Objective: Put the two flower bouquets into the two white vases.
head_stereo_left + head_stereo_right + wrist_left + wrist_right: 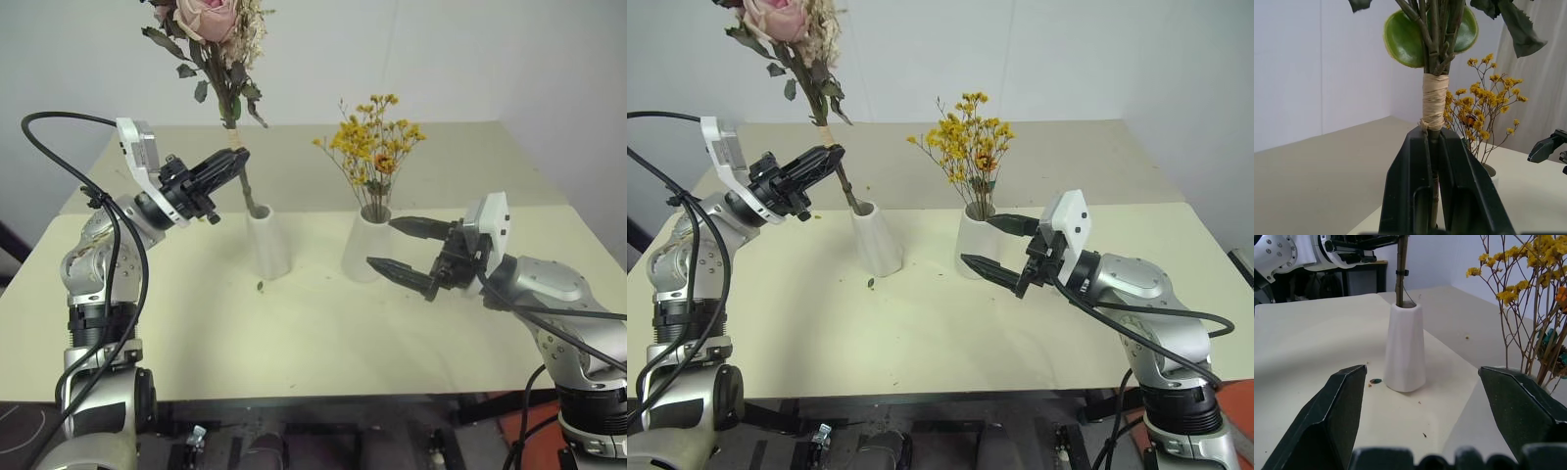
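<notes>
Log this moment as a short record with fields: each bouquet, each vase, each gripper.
rose bouquet: stems in the mouth of the slim vase, tilted, clamped below the raffia tie
yellow spray: standing in the stout vase
slim vase: upright on the table
stout vase: upright, beside the slim vase on the robot's right
left gripper: shut on the rose bouquet
right gripper: open, empty, at the stout vase
fallen leaf: on the table by the slim vase

Left claw raised and clamped tight; right claw level, seemingly empty, fingers spread wide.
</notes>
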